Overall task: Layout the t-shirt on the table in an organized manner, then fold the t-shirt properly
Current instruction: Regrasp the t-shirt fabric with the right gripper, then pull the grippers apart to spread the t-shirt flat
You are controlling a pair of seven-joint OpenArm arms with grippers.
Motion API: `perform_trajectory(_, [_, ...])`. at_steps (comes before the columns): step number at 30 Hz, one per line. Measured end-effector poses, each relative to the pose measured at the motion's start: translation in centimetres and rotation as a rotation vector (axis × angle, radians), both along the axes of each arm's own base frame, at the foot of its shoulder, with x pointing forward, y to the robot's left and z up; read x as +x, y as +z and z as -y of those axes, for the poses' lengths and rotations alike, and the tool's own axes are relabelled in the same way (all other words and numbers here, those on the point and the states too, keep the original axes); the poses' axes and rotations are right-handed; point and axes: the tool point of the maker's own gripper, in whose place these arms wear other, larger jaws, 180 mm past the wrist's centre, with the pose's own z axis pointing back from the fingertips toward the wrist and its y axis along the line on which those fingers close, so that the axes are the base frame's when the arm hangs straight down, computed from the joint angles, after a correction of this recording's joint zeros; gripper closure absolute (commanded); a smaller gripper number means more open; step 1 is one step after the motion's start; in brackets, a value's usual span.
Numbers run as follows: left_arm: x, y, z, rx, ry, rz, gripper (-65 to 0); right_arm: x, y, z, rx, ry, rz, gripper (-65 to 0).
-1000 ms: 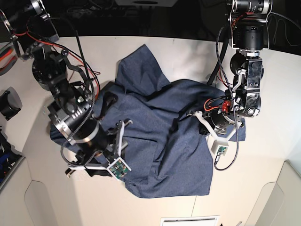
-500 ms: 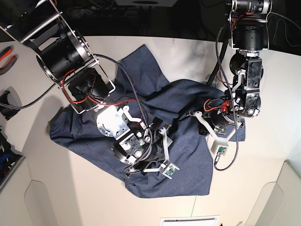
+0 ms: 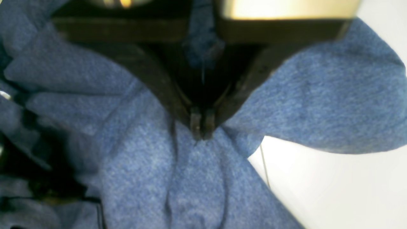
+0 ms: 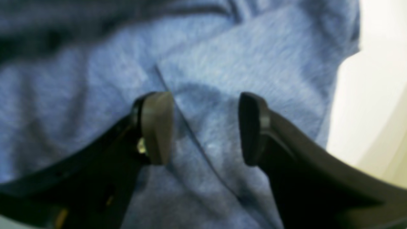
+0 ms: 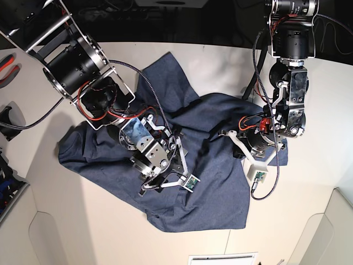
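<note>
The right pincer, seen at the left of the base view, is held spread above the middle of the t-shirt, nothing between its fingers, presumably to take a new fold. The t-shirt lies crumpled on the tabletop, its long axis judged to run from upper left to lower right. At the right, the left pincer is pressed shut on a fabric fold, probably anchoring that edge.
</note>
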Motion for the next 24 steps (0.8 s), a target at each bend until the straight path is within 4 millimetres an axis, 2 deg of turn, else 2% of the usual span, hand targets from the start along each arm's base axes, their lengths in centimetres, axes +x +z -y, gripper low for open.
perform_trajectory(5, [0.0, 0.0, 0.0, -0.001, 0.000, 0.000, 0.0, 0.2, -0.4, 0.5, -0.023, 0.007, 0.008, -31.4])
perform_trajectory(7, [0.0, 0.0, 0.0, 0.000, 0.000, 0.000, 0.0, 0.5, -0.2, 0.7, -0.036, -0.005, 0.035, -23.4])
perform_trajectory(10, [0.0, 0.0, 0.0, 0.000, 0.000, 0.001, 0.0, 0.8, -0.2, 1.3, -0.030, -0.023, 0.065, -1.0])
perform_trajectory(17, [-0.5, -0.5, 0.0, 0.000, 0.000, -0.008, 0.0, 2.5, 0.9, 3.1, -0.021, -0.046, 0.149, 0.0])
perform_trajectory(24, [-0.6, -0.5, 0.0, 0.001, 0.000, -0.010, 0.0, 4.9, 3.3, 3.8, -0.005, -0.074, 0.195, 0.0])
